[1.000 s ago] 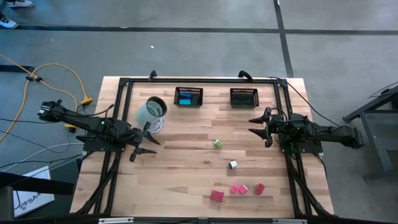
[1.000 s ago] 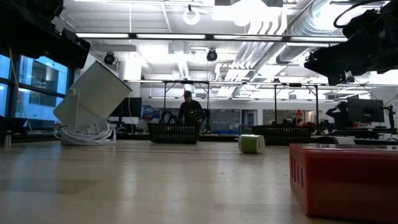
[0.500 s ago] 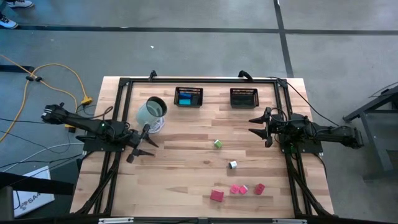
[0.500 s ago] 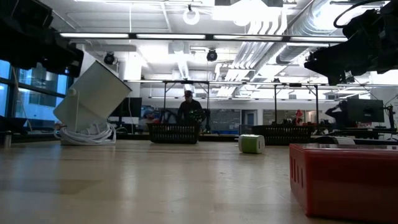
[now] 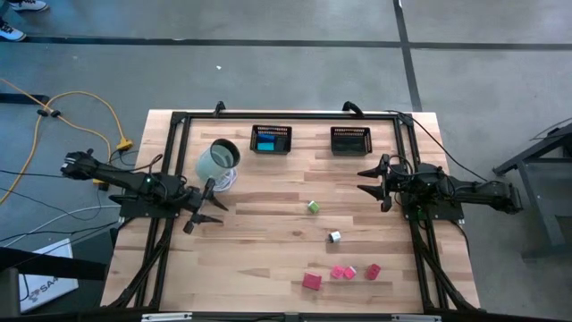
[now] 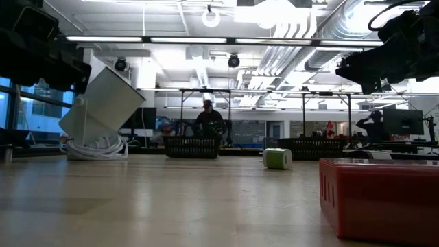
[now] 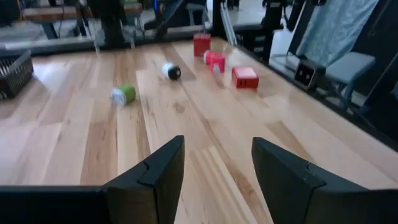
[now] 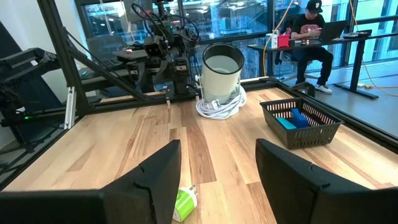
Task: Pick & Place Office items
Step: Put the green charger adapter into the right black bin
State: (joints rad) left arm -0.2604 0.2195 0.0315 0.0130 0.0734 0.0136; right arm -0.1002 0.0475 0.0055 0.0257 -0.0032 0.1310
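Left tool (image 5: 200, 215) open, empty; green-and-white block (image 5: 313, 207) lies mid-table.

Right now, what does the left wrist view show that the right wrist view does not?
Only the left wrist view shows the red block, the pink pieces, the taller red piece and the black-and-white piece, all lying loose on the wood.

Only the right wrist view shows the tilted white cylindrical lamp on its coiled white cable, the black mesh basket holding blue and teal pieces, and a seated person beyond the table.

Both show the green-and-white piece and the wooden tabletop, past their own open, empty fingers.
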